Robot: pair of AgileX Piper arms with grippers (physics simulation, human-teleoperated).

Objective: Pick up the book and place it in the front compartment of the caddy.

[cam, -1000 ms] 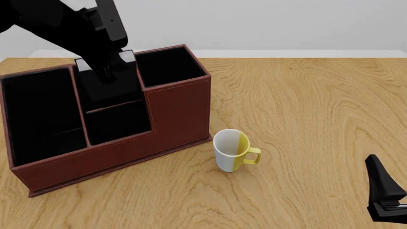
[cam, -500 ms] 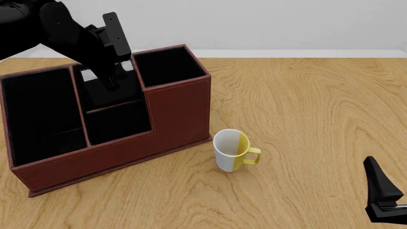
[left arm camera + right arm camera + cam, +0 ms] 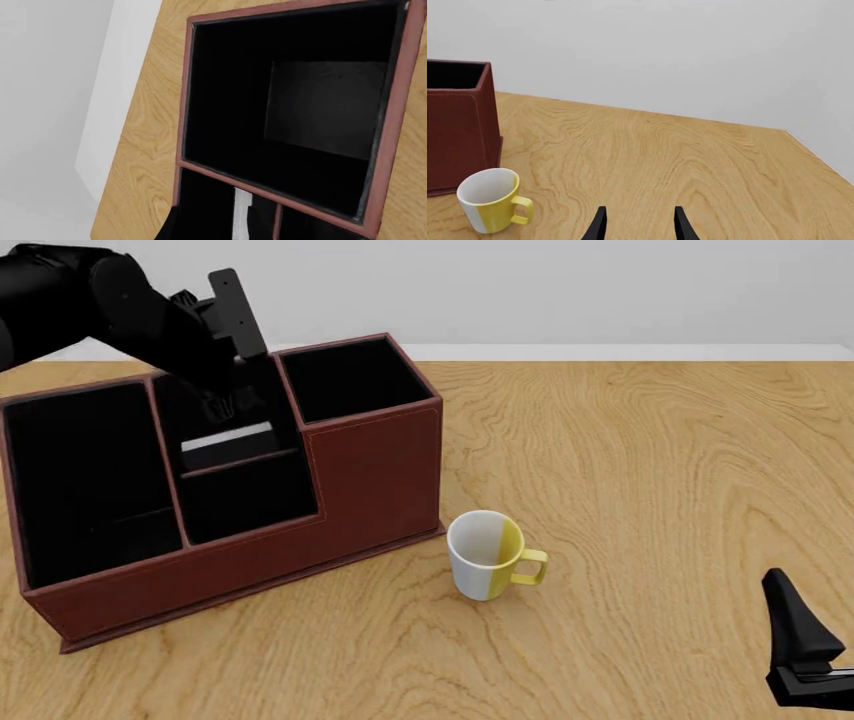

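The reddish-brown caddy point(image 3: 374, 480) stands at the left of the table. The book point(image 3: 227, 440) rests inside its middle rear compartment, just behind the divider to the lower front-middle one. Only its white page edge shows; that edge also shows in the left wrist view point(image 3: 241, 215). My left gripper point(image 3: 230, 400) hovers open just above the book and is not touching it. One finger point(image 3: 167, 230) shows over the caddy's rim point(image 3: 187, 100). My right gripper point(image 3: 801, 640) is open and empty at the near right; it also shows in the right wrist view point(image 3: 639, 227).
A white and yellow mug point(image 3: 487, 555) stands upright just right of the caddy's front corner; it also shows in the right wrist view point(image 3: 490, 200) next to the caddy's wall point(image 3: 460, 135). Bare wooden table lies to the right.
The left gripper let go of the book and rose up and back. The book's white edge dropped lower into the middle rear compartment. The right arm barely moved.
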